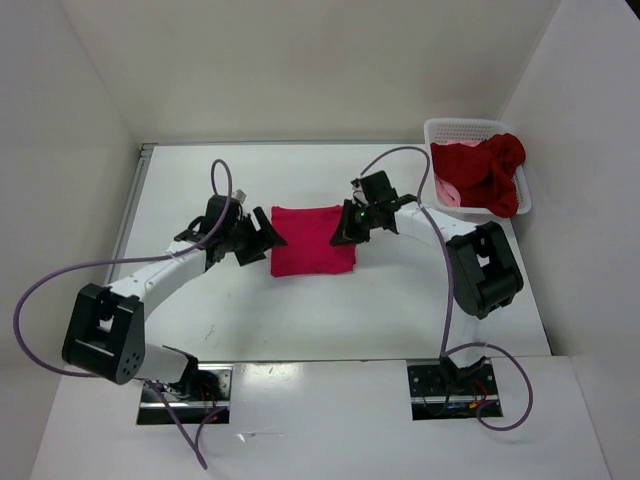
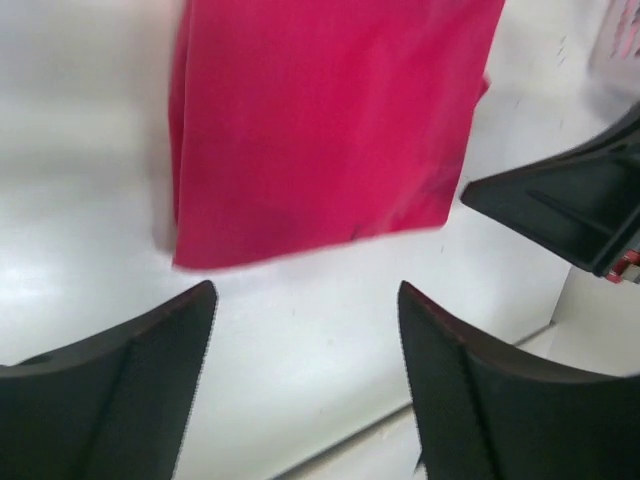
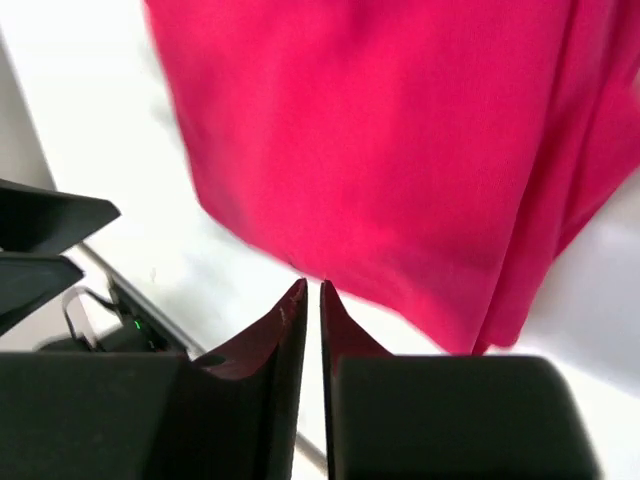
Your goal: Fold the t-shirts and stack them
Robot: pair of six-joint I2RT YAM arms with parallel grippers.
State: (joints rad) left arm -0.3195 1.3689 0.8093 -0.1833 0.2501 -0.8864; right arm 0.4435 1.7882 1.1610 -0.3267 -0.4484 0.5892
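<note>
Magenta shirt (image 1: 313, 238) folded mid-table, left gripper (image 1: 262, 237) spread wide, right gripper (image 1: 347, 229) nearly closed, both empty; two shirts (image 1: 480, 175) left in the far-right basket (image 1: 462, 130).

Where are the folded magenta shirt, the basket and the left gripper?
folded magenta shirt (image 1: 313, 238): top view, middle of the cloth.
basket (image 1: 462, 127): top view, far rim.
left gripper (image 2: 305, 330): left wrist view, midway between fingertips.
</note>
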